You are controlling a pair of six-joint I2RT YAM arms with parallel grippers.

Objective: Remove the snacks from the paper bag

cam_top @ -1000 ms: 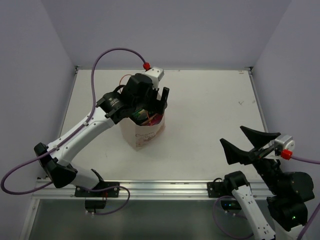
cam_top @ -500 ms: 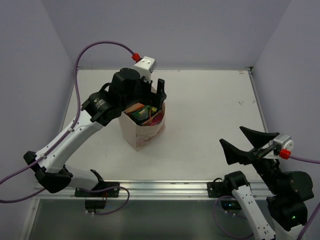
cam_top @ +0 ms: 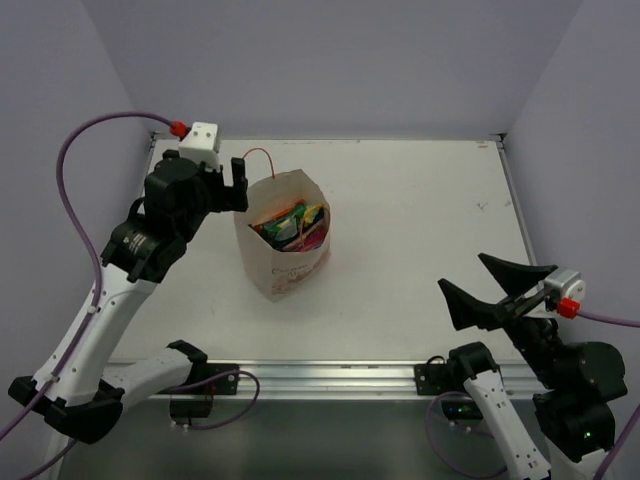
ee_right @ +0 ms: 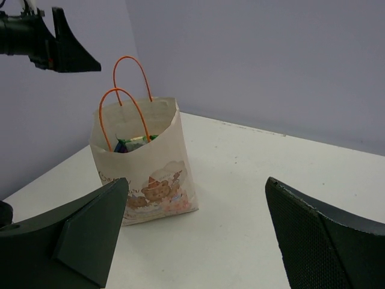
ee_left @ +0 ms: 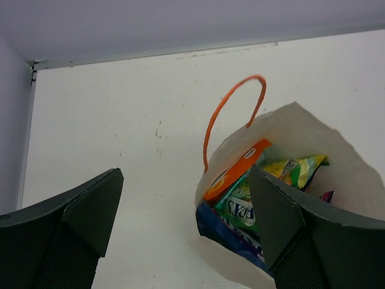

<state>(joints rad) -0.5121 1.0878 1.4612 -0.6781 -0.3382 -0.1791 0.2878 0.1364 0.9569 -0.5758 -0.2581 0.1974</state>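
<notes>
The paper bag [cam_top: 283,262] stands upright left of the table's middle, beige with a bear print and thin orange handles [ee_left: 230,108]. Several snacks [cam_top: 290,224] are packed inside: an orange packet [ee_left: 240,170], a green one [ee_left: 239,203], a yellow-green one [ee_left: 296,169] and a blue one [ee_left: 220,226]. My left gripper [cam_top: 226,181] hovers open and empty just left of the bag's mouth, above the table. In the left wrist view the left gripper [ee_left: 185,171] has the bag's left rim between its fingers' lines. My right gripper [cam_top: 462,270] hangs open and empty at the near right, far from the bag [ee_right: 147,162].
The white table [cam_top: 420,220] has a raised edge at the back and walls on three sides. The left arm's purple cable [cam_top: 75,160] loops above the left side.
My left gripper has pulled up and away to the left from over the bag's mouth, holding nothing, and the snacks inside now show. The right arm has stayed still.
</notes>
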